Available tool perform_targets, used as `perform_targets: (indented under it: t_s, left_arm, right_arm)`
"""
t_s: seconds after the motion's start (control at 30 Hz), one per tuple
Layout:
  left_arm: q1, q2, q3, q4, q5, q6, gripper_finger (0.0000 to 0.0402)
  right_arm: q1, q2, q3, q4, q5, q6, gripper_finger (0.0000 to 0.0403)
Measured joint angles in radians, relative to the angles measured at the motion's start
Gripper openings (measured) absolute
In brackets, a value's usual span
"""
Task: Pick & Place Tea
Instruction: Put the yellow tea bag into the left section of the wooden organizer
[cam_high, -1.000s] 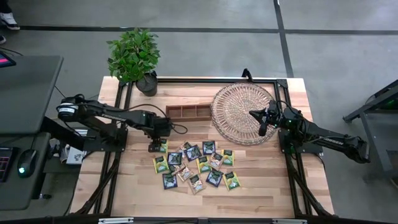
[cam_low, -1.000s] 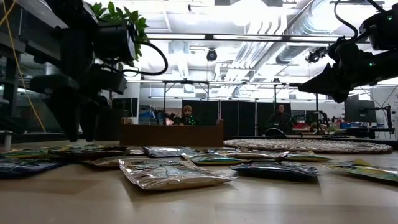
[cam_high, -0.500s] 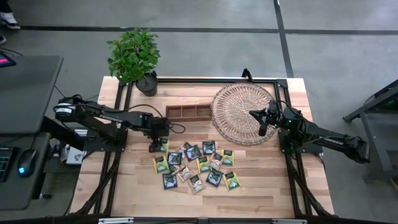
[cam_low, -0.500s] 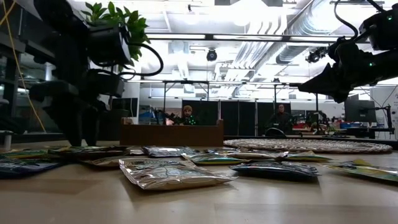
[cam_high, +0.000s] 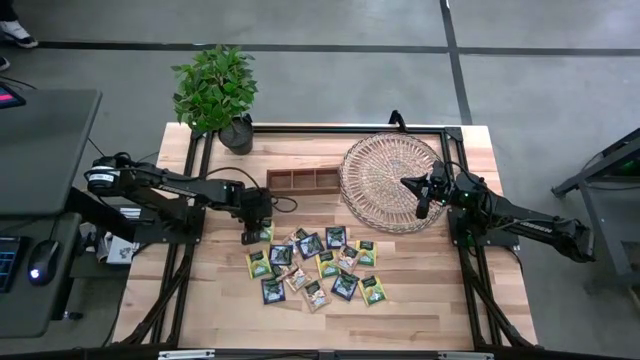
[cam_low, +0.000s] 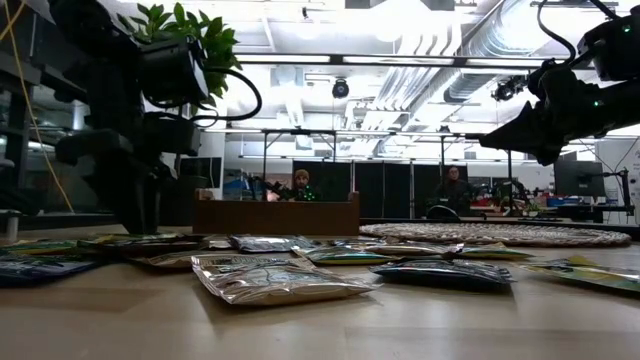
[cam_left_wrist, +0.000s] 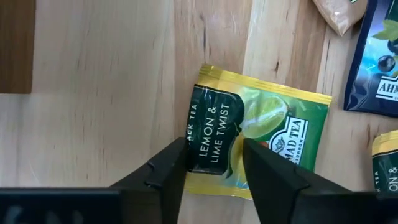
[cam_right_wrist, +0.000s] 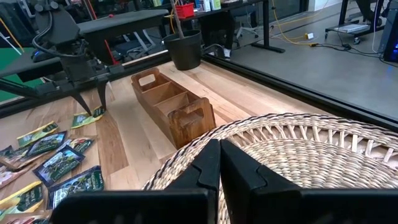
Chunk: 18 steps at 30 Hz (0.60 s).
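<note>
The left gripper (cam_left_wrist: 214, 165) had been lowered onto the wooden table (cam_high: 420, 300) at the left edge of the scattered tea, its two dark fingers (cam_left_wrist: 171, 165) over one yellow-green sachet (cam_left_wrist: 252, 146), one finger at its edge and the other over the middle of its face; the jaws stood partly apart and over the packet rather than pinching it, which read as the closing stage of a pick, the approach from straight above chosen because a flat packet on a board offers only its thin edges. That sachet was a small flat square with a yellow border, a dark green panel reading "Lemon & Lime Twist" and a lime picture, lying slightly askew and flat on the wood. Just beside it a dark navy sachet (cam_left_wrist: 373, 68) and the rest of the tea (cam_high: 315, 265) lay in a loose cluster near the table's middle, some overlapping, yellow-green, navy and beige mixed, all still outside any container. Beyond the cluster stood the narrow wooden box (cam_high: 303, 180) with three compartments, seemingly empty, close enough to serve as a likely sorting place. Farther right the right gripper (cam_high: 420, 207) hung clenched and empty over the round wicker tray (cam_high: 375, 165), apparently parked clear of the working arm, and a potted plant (cam_high: 215, 90) stood at the far left corner
</note>
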Motion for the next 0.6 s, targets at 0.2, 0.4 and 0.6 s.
perform_targets:
  t_s: [0.2,0.4,0.6]
  left_arm:
    - [0.000,0.001,0.000,0.002,0.001,-0.025,0.0107]
    - [-0.001,0.001,0.000,0.001,0.005,-0.087,0.0047]
    - [-0.002,0.001,0.000,0.002,0.019,-0.119,0.0007]
  right_arm:
    - [0.000,0.000,0.000,0.000,0.000,0.000,0.0009]
    - [0.000,0.000,0.000,0.000,0.000,0.000,0.0005]
    - [0.000,0.000,0.000,0.000,0.000,0.000,0.0007]
